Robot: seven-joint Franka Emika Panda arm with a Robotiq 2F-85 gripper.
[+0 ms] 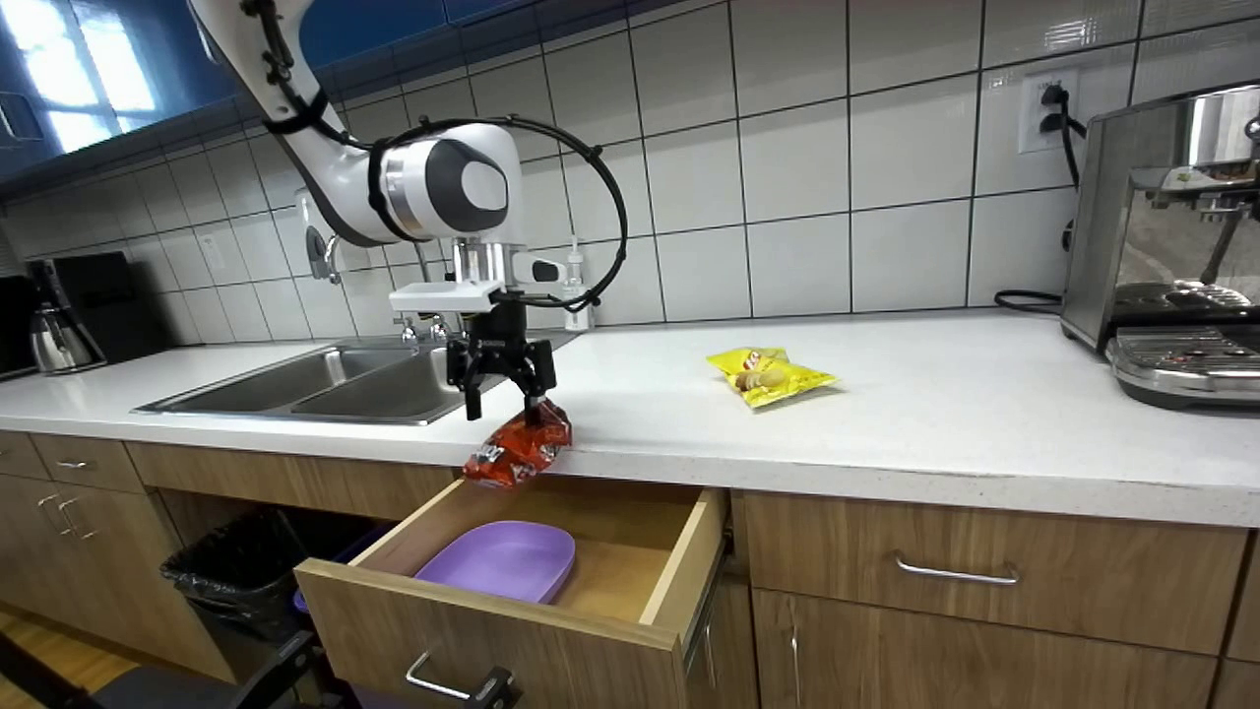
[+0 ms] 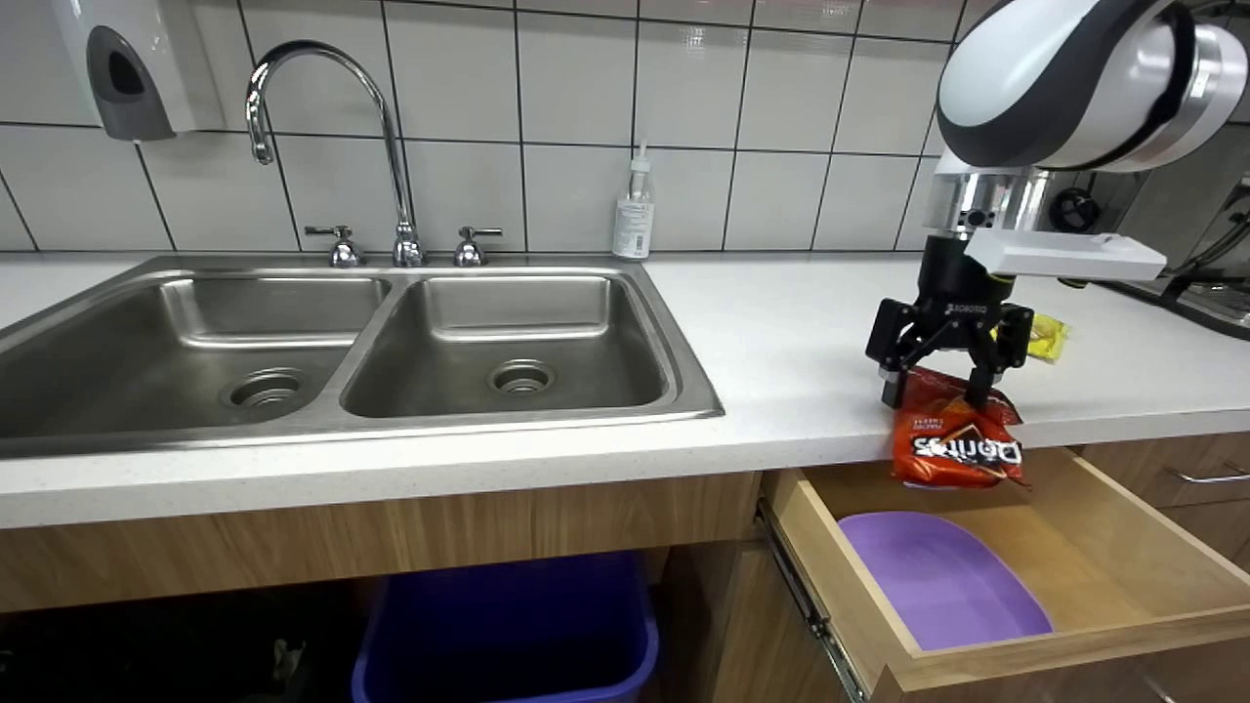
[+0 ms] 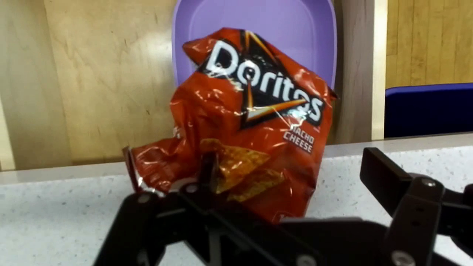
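Gripper spread, jaws apart. Wrist view: Doritos bag overlaps one jaw, contact unclear; purple tray at its 12 o'clock. Bag near front edge of counter, over rear of drawer. Step, likely: release. Next move calls for confirming bag clear before lifting.

Jaws: finished in black. Doritos bag, at the jaws: coloured orange-red, marked with white lettering on black with orange streaks. Dish, below the jaws: coloured plain purple. Countertop: coloured white, flecked with grey. Packet, apart from the jaws: coloured yellow. Wall tiles, behind the jaws: coloured white, lined in dark grey.
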